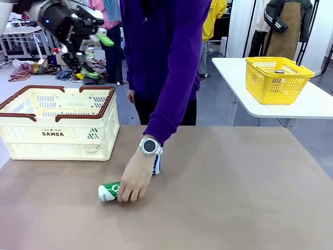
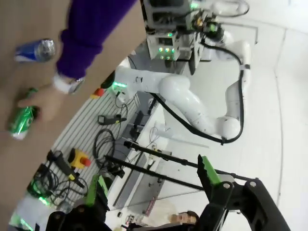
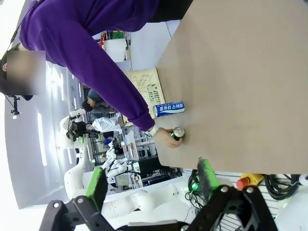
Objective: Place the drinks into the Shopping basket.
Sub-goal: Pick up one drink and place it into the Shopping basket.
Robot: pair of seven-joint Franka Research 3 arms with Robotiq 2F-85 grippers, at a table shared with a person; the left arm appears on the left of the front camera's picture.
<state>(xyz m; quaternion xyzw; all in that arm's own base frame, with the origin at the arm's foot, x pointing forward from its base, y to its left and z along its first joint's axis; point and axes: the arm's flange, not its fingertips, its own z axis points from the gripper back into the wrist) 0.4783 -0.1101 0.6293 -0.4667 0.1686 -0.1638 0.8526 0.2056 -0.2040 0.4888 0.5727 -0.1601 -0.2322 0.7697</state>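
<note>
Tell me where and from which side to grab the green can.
Across the middle of its body, from straight above, closing across its width: the green can lies on its side on the table. The person's hand covers one end now, so wait for it to clear.

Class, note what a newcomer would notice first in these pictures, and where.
A person's hand, in a purple sleeve, grips the green can in the middle of the table, the blue can just behind it. At left stands the cream Shopping basket, the open left gripper raised above it.
</note>
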